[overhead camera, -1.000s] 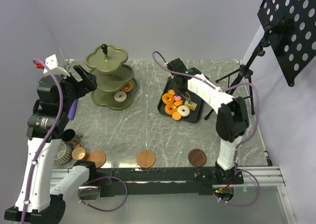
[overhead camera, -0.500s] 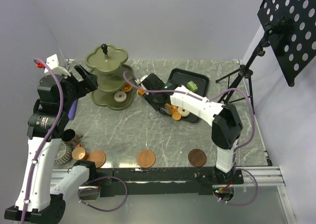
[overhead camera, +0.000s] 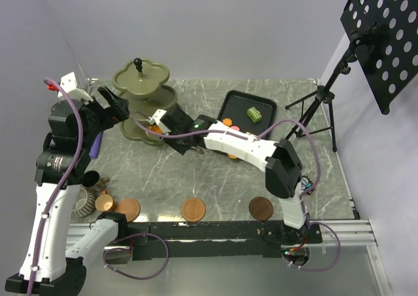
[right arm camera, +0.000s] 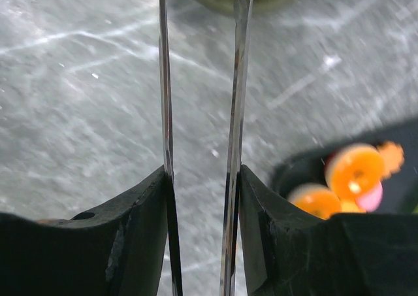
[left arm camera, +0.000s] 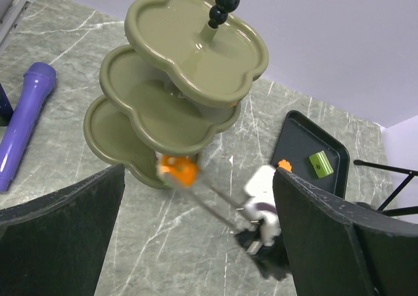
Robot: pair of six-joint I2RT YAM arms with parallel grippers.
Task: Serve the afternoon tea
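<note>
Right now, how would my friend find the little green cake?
Look at the black tray at the back of the marble table, right of the olive-green stand. The green pastry lies alone on its far part. It is a small green block; the other pastries there are orange, pink, white or yellow.

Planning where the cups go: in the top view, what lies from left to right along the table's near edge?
In order: striped cup → copper cup → left saucer → middle saucer → right saucer.
</note>
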